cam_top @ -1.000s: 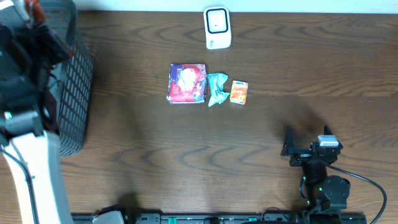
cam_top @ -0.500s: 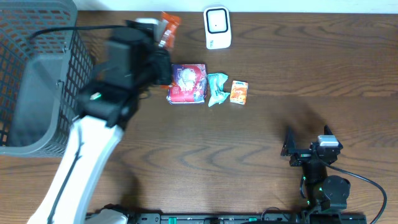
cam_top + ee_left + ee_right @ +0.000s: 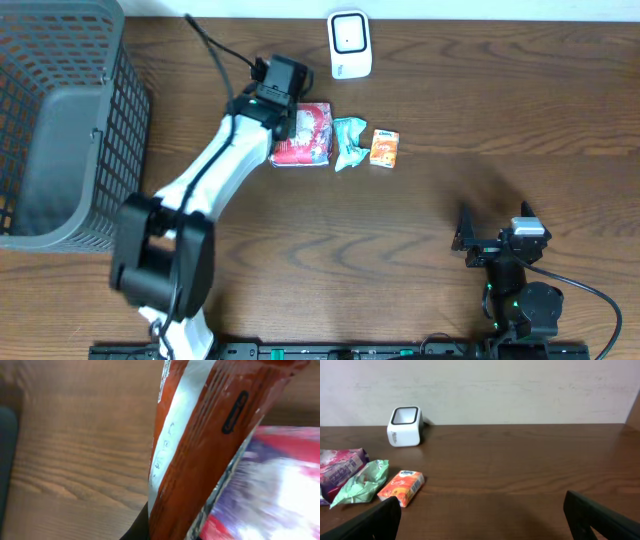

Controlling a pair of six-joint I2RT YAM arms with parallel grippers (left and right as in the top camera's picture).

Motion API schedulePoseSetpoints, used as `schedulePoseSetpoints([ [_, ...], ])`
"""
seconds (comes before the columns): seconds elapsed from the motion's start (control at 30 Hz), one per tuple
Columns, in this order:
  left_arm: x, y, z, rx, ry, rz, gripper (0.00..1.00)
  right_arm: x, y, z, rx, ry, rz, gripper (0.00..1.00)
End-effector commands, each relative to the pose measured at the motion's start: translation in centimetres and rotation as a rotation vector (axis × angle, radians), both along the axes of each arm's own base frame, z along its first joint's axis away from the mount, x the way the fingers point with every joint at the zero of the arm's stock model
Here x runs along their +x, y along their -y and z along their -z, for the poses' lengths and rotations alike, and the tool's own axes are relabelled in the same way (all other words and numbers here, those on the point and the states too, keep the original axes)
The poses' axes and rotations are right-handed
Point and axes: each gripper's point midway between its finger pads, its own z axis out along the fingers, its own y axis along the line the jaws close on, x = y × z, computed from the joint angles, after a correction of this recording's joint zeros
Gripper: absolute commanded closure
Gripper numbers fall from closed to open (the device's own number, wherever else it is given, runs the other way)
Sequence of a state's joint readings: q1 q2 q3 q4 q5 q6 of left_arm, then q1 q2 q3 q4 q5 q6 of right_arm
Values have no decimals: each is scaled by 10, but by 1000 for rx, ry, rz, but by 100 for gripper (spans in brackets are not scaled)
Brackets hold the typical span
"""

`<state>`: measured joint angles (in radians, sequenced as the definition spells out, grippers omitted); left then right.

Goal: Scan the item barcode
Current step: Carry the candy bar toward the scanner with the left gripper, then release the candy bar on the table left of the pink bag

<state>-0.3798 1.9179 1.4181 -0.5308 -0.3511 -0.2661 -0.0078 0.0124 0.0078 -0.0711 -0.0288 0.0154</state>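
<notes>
An orange-red foil packet (image 3: 200,445) with a silver seam fills the left wrist view, and my left gripper (image 3: 170,532) is shut on its lower end. From overhead, the left gripper (image 3: 283,85) hangs over the left edge of a pink-red packet (image 3: 308,135), a little left of and in front of the white scanner (image 3: 350,45); the held packet is hidden under the wrist there. My right gripper (image 3: 497,240) rests open at the front right, nothing between its fingers. The scanner (image 3: 405,425) also shows in the right wrist view.
A teal packet (image 3: 349,142) and a small orange box (image 3: 385,147) lie to the right of the pink-red packet. A grey mesh basket (image 3: 60,120) stands at the far left. The wall runs behind the scanner.
My left arm has swung from over the basket to the right, carrying the orange-red packet, and now sits lower over the pink-red packet. The right arm has not moved.
</notes>
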Motion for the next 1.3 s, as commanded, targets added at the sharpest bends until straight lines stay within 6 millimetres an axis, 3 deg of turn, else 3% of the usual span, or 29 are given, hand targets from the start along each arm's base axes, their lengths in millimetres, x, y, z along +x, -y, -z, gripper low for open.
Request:
schedulePoseSetpoints([
  [0.0,6,-15,5,20,45,-139,93,0,0,1,13,-2,1,1],
  [0.1,6,-14,13,13,38,-155,91,0,0,1,13,-2,1,1],
  [0.23,6,-14,13,13,38,-153,78,0,0,1,13,-2,1,1],
  [0.4,6,-14,14,18,33,-147,69,0,0,1,13,-2,1,1],
  [0.47,3,-15,15,23,21,-147,60,0,0,1,13,-2,1,1],
  [0.6,-5,-18,15,38,-10,-147,58,0,0,1,13,-2,1,1],
  [0.7,-9,-20,-2,33,0,-148,57,0,0,1,13,-2,1,1],
  [0.87,-20,-24,-68,-19,107,-149,54,0,0,1,13,-2,1,1],
  [0.93,-30,-28,-92,-33,136,-150,30,0,0,1,13,-2,1,1],
  [1.0,-42,-33,-111,-41,151,-150,18,0,0,1,13,-2,1,1],
  [1.03,-49,-35,-118,-42,154,-150,2,0,0,1,13,-2,1,1],
  [1.13,-68,-39,-131,-57,135,-140,2,0,0,1,13,-2,1,1],
  [1.27,-97,-31,-126,-122,27,-89,2,0,0,1,13,-2,1,1],
])
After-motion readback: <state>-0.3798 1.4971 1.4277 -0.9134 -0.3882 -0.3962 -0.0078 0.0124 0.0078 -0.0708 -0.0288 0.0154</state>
